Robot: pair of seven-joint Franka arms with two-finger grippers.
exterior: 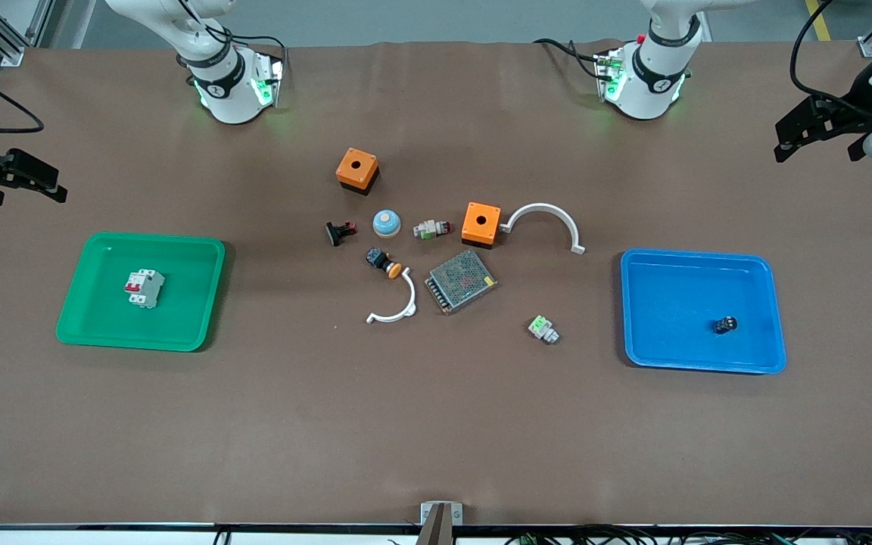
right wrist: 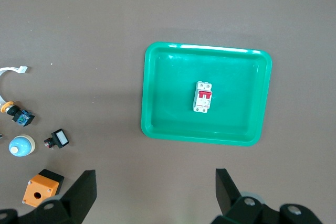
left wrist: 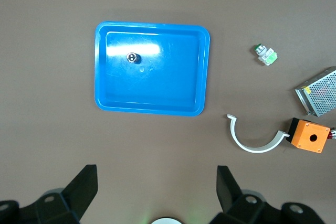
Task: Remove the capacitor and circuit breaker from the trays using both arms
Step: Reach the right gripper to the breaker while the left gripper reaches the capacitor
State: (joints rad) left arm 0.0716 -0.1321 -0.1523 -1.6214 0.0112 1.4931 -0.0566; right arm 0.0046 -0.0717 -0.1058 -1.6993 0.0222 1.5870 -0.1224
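The capacitor (exterior: 724, 325), a tiny black cylinder, lies in the blue tray (exterior: 773, 318) toward the left arm's end of the table; it also shows in the left wrist view (left wrist: 132, 57). The white breaker (exterior: 145, 288) with its red lever lies in the green tray (exterior: 201, 303) toward the right arm's end; it also shows in the right wrist view (right wrist: 203, 97). My left gripper (exterior: 818, 144) (left wrist: 156, 182) is open and empty, high above the table beside the blue tray. My right gripper (exterior: 23, 193) is open and empty, high beside the green tray (right wrist: 156, 184).
Loose parts lie mid-table between the trays: two orange boxes (exterior: 357, 169) (exterior: 481, 223), two white arcs (exterior: 546, 222) (exterior: 394, 306), a metal mesh box (exterior: 461, 281), a blue dome button (exterior: 387, 222), a black clip (exterior: 340, 232), an orange-capped button (exterior: 383, 262), and white-and-green connectors (exterior: 431, 228) (exterior: 543, 328).
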